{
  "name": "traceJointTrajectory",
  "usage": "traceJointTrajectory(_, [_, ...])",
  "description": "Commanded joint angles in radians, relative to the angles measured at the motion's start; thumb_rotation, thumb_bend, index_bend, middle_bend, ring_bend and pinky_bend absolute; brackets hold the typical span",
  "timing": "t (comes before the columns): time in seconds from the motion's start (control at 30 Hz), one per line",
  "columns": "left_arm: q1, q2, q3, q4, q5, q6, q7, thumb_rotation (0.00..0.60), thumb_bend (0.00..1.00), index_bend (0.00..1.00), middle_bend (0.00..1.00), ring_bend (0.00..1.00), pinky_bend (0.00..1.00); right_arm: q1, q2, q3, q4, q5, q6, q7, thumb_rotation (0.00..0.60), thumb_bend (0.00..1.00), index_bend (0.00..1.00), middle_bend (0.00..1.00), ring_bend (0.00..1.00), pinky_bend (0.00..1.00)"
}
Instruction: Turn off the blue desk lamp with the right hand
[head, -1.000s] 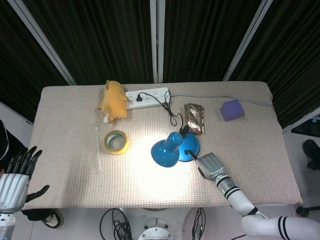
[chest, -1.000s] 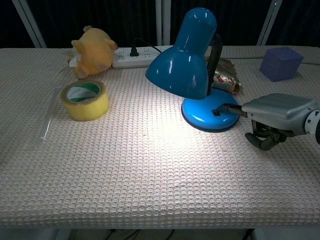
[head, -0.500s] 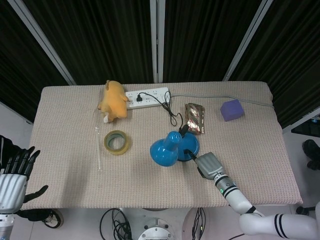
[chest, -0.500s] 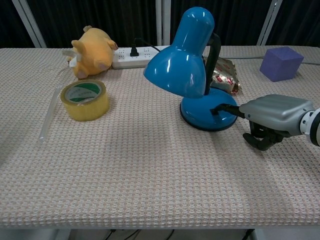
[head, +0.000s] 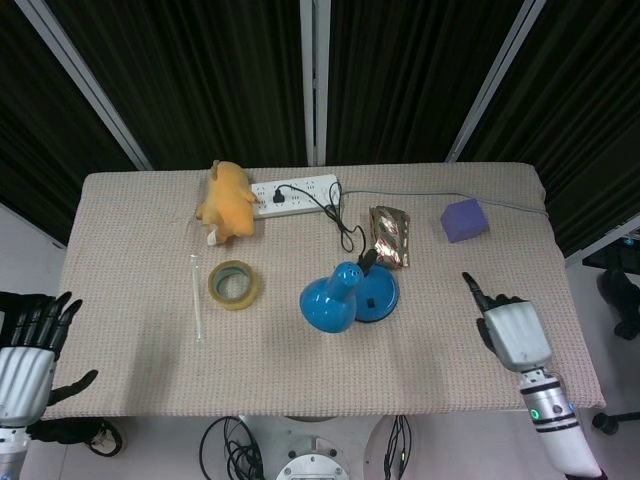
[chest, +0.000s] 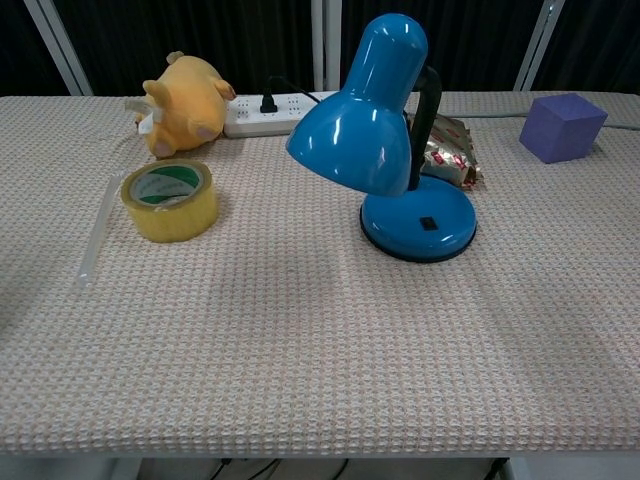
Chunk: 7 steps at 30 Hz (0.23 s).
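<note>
The blue desk lamp (head: 345, 297) stands mid-table with its shade (chest: 358, 112) tilted to the left. It casts no light on the cloth. The small black switch (chest: 428, 223) on its round base (chest: 418, 228) is uncovered. My right hand (head: 512, 332) hovers well to the right of the lamp, near the table's front right. One finger points forward, the others are curled in, and it holds nothing. My left hand (head: 28, 352) hangs off the table's left front corner, with fingers spread and empty. The chest view shows neither hand.
A yellow plush toy (head: 228, 199) and a white power strip (head: 296, 192) lie at the back. The lamp's black cord runs to the strip. A yellow tape roll (head: 233, 284) and a clear tube (head: 196, 296) sit left of the lamp. A snack packet (head: 390, 236) and purple cube (head: 464, 219) lie behind right.
The lamp's light went out. My right hand, which had a finger on the base's switch, drew back to the right and left the chest view. The left hand stayed put.
</note>
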Motion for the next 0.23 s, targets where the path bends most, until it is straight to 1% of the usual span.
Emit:
traceJointTrajectory(0.03, [0.0, 0.001, 0.001, -0.003, 0.003, 0.001, 0.005, 0.6, 0.08, 0.04, 0.0, 0.0, 0.0, -0.139, 0.097, -0.019, 0.05, -0.036, 0.146, 0.148, 0.6, 0.18, 0.0, 0.0, 0.0, 0.05])
traceJointTrajectory(0.07, [0.0, 0.003, 0.001, -0.005, 0.003, 0.001, 0.007, 0.6, 0.08, 0.04, 0.0, 0.0, 0.0, -0.153, 0.104, -0.017, 0.068, -0.04, 0.159, 0.189, 0.6, 0.14, 0.0, 0.0, 0.0, 0.0])
traceJointTrajectory(0.1, [0.0, 0.004, 0.0, -0.008, 0.004, 0.001, 0.01, 0.6, 0.08, 0.04, 0.0, 0.0, 0.0, -0.17, 0.107, -0.01, 0.097, -0.044, 0.175, 0.24, 0.6, 0.11, 0.0, 0.0, 0.0, 0.0])
traceJointTrajectory(0.17, [-0.002, 0.006, -0.001, -0.01, 0.005, 0.0, 0.013, 0.6, 0.08, 0.04, 0.0, 0.0, 0.0, -0.189, 0.108, 0.0, 0.139, -0.037, 0.183, 0.295, 0.6, 0.06, 0.0, 0.0, 0.0, 0.0])
traceJointTrajectory(0.23, [-0.004, 0.005, -0.003, -0.01, 0.005, -0.002, 0.017, 0.6, 0.08, 0.04, 0.0, 0.0, 0.0, -0.205, 0.109, 0.007, 0.163, -0.025, 0.173, 0.329, 0.6, 0.05, 0.0, 0.0, 0.0, 0.0])
